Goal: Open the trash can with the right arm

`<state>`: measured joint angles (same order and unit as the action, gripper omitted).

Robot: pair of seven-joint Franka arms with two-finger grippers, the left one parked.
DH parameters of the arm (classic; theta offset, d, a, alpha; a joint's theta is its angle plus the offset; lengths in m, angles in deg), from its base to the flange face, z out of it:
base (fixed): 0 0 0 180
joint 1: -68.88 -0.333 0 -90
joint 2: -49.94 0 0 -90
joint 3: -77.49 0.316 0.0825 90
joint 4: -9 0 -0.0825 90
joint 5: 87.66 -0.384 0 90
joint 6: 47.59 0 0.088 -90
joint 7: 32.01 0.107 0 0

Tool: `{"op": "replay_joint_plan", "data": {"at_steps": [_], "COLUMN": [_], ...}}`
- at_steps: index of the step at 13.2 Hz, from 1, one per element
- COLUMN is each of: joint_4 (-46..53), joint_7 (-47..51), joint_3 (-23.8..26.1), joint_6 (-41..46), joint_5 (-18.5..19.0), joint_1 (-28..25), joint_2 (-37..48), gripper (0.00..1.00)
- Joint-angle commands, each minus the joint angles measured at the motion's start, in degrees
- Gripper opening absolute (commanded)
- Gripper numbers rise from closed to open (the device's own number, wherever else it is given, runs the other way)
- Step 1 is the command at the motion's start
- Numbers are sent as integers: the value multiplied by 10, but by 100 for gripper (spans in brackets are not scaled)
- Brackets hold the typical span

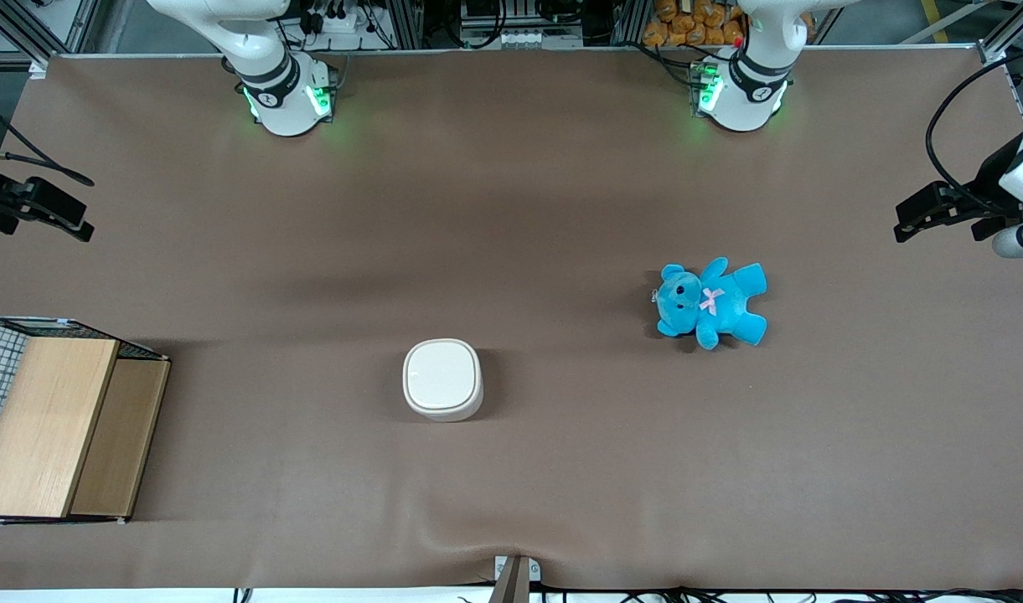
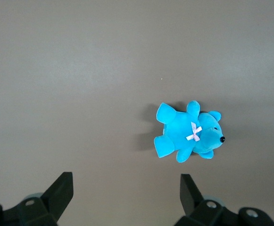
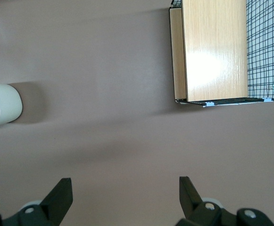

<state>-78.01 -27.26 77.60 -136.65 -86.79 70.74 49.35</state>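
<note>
The trash can [image 1: 442,378] is a small cream-white bin standing upright near the middle of the brown table, with its flat lid shut. Only part of its side shows in the right wrist view [image 3: 2,104]. My right gripper [image 1: 59,213] hangs high over the working arm's end of the table. It is well apart from the trash can and farther from the front camera than it. In the right wrist view the gripper [image 3: 125,190] is open and empty, with bare brown table between its two black fingers [image 3: 61,195].
A wooden box with wire mesh [image 1: 59,427] stands at the working arm's end, nearer the front camera than the gripper; it also shows in the right wrist view [image 3: 212,52]. A blue teddy [image 1: 710,303] lies toward the parked arm's end, also in the left wrist view [image 2: 188,132].
</note>
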Motion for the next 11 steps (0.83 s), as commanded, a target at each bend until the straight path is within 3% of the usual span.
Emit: {"op": "replay_joint_plan", "data": {"at_steps": [1, 6, 7, 9, 11], "joint_4": [-5, -2, 2, 7, 22], "joint_7": [0, -4, -8, -7, -1], "joint_3": [2, 5, 6, 8, 17], "joint_6": [4, 6, 6, 6, 6], "joint_5": [-7, -7, -7, -8, -7], "joint_1": [4, -6, -6, -14, -23], "joint_2": [0, -5, -16, -29, -49], "gripper": [100, 100, 92, 67, 52]}}
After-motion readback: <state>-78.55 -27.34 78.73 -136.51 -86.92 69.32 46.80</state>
